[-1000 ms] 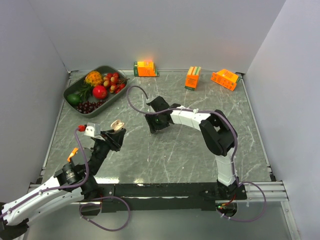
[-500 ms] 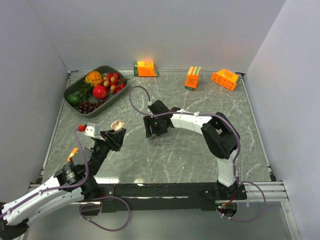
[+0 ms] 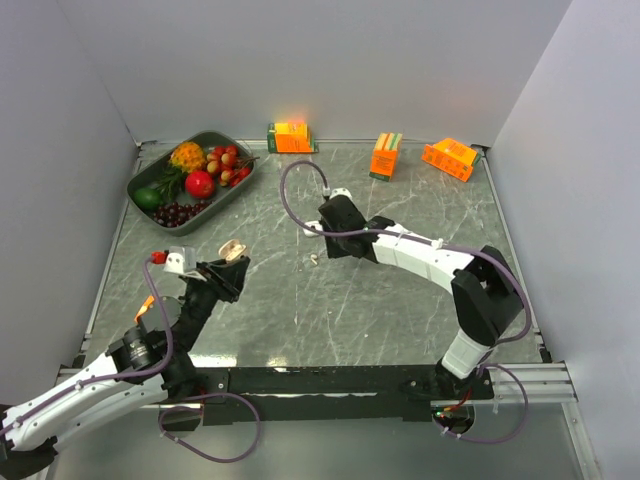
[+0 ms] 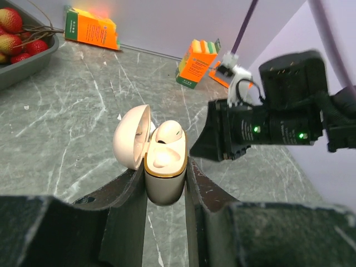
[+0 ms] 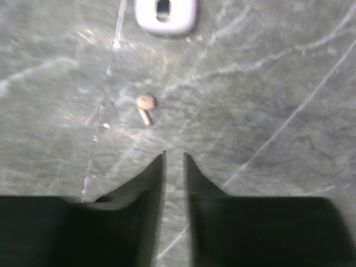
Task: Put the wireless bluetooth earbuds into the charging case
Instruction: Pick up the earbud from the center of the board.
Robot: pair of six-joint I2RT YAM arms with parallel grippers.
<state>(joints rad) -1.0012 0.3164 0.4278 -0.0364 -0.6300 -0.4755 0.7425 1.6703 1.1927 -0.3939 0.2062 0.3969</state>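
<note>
My left gripper [image 3: 228, 268] [image 4: 165, 167] is shut on the pale-beige charging case [image 3: 233, 249] [image 4: 164, 178] and holds it upright above the table, lid open. One stubby earbud [image 4: 167, 132] sits in the case's far well. A thin stemmed earbud [image 3: 313, 262] [image 5: 144, 105] lies loose on the table, just ahead and left of my right gripper [image 3: 328, 235] [image 5: 174, 154]. The right gripper is open by a narrow gap and empty, hovering over the table to the right of the case. Its dark wrist [image 4: 261, 130] shows in the left wrist view.
A grey tray [image 3: 240, 185] of fruit stands at the back left. Three orange cartons [image 3: 291, 137] [image 3: 385, 155] [image 3: 449, 158] line the back edge. A white rounded shape with a dark slot [image 5: 166, 14] shows at the top of the right wrist view; I cannot tell what it is.
My right gripper has drawn back from beside the case, up and to the right. A stemmed earbud now shows on the table where it was. The left gripper has barely moved.
</note>
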